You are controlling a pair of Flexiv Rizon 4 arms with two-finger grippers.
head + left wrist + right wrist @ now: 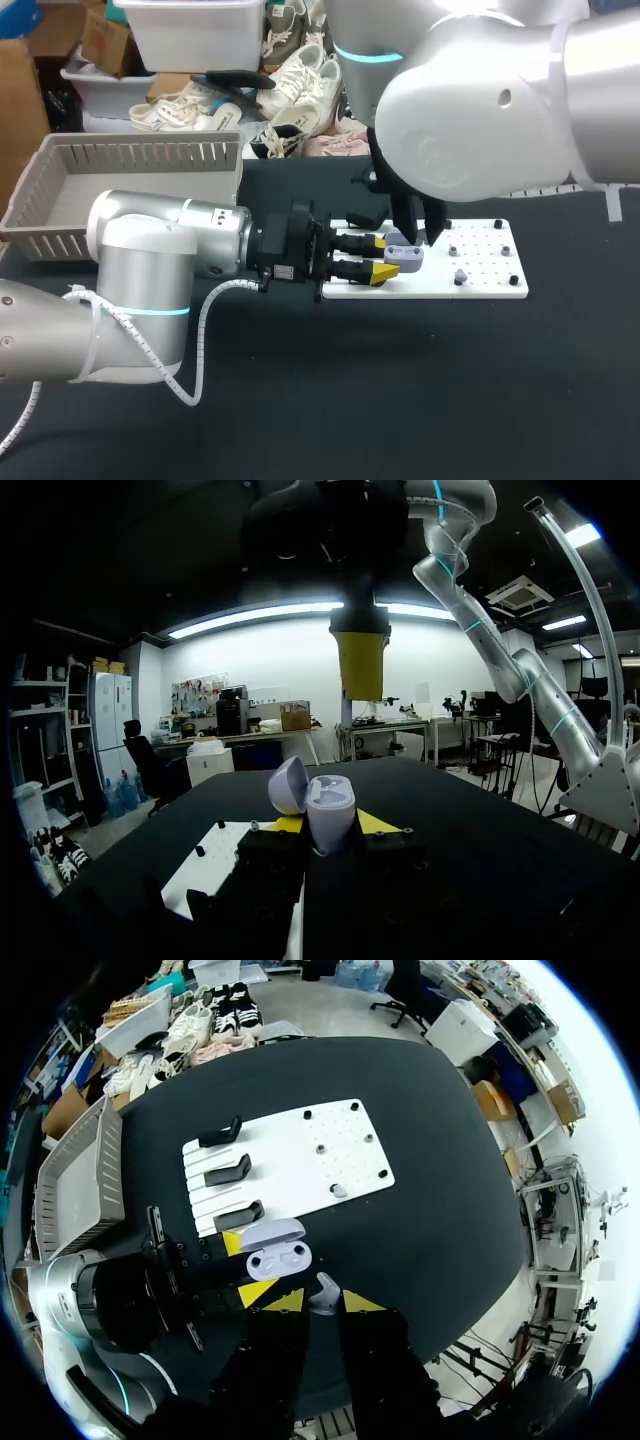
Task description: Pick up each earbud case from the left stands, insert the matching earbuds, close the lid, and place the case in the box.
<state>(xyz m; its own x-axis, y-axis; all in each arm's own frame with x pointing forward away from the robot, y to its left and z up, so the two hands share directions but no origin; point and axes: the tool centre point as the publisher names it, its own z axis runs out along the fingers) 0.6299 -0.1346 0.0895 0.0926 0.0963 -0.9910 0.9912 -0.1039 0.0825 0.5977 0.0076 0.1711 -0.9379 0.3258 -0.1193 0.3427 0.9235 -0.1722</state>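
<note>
While the left gripper (330, 828) pinches the earbud case (330, 805), probably light and slippery, by its body, the right gripper (323, 1303) nips a tiny earbud (325, 1290).

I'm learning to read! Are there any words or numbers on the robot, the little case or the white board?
No text can be read.
Left gripper: a small white sticker on its black body, too small to read.
Earbud case, earbud, white board: no print shows.
</note>
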